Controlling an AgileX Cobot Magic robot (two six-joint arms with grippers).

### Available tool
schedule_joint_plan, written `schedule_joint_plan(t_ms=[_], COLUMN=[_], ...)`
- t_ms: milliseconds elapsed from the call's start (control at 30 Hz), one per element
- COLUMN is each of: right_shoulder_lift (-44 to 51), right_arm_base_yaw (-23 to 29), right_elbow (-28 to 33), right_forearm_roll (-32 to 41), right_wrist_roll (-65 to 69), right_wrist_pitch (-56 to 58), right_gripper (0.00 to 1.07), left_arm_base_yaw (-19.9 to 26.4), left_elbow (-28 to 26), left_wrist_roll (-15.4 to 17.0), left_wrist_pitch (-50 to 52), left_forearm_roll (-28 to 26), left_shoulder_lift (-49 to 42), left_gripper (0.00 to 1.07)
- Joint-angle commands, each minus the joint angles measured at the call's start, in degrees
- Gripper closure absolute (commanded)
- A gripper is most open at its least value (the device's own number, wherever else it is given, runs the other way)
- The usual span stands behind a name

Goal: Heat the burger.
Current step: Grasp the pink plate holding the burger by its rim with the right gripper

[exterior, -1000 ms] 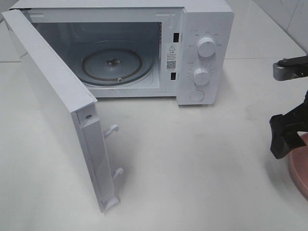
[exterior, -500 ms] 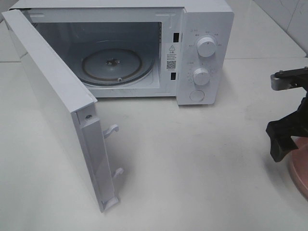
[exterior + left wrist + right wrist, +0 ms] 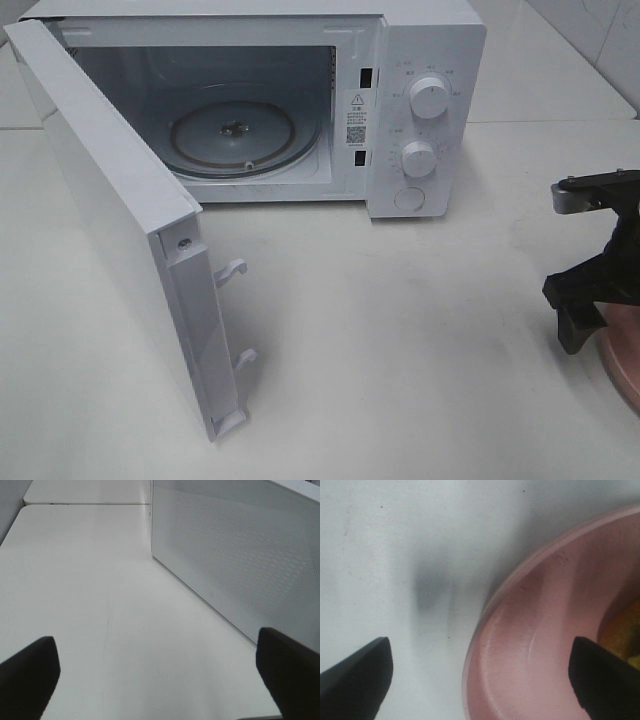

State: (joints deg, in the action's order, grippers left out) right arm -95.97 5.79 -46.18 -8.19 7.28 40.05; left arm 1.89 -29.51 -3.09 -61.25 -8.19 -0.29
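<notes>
Only a small yellow-brown bit of the burger (image 3: 626, 630) shows, at the edge of the right wrist view, resting on a round pink plate (image 3: 540, 645). In the high view the plate (image 3: 624, 362) is cut off at the right edge and the burger itself is out of view. My right gripper (image 3: 588, 300) hangs open just above the plate's left rim; in its wrist view the right gripper (image 3: 480, 680) straddles that rim, one fingertip over the table, one over the plate. My left gripper (image 3: 160, 680) stands open over bare table, holding nothing.
The white microwave (image 3: 425, 60) stands at the back with its door (image 3: 110, 200) swung wide to the left and a glass turntable (image 3: 235, 135) inside. The door's perforated panel (image 3: 240, 555) is close beside my left gripper. The white table (image 3: 400, 340) lies between microwave and plate.
My right gripper has come down and slightly left, closer to the pink plate's rim. The microwave and its door have not moved.
</notes>
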Motion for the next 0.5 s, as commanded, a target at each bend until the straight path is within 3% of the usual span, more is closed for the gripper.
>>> schedule_joint_plan(t_ms=[33,500], right_shoulder_lift=[-0.8,-3.5], right_arm_base_yaw=[-0.9,-1.8], right_elbow=[1.3,5.4], right_forearm_roll=[-0.3,0.1], right_wrist_roll=[-0.1,0.1], right_wrist_pitch=[-1.1,-7.3], right_gripper=[0.17,0.20], left_arm_base_yaw=[0.2,0.2], left_elbow=[0.0,0.0], left_wrist_roll=[0.2,0.2], left_wrist_pitch=[0.2,0.2], left_forearm_roll=[-0.4,-0.4], left_shoulder_lift=[-0.3,-0.3], left_gripper=[0.07,0.07])
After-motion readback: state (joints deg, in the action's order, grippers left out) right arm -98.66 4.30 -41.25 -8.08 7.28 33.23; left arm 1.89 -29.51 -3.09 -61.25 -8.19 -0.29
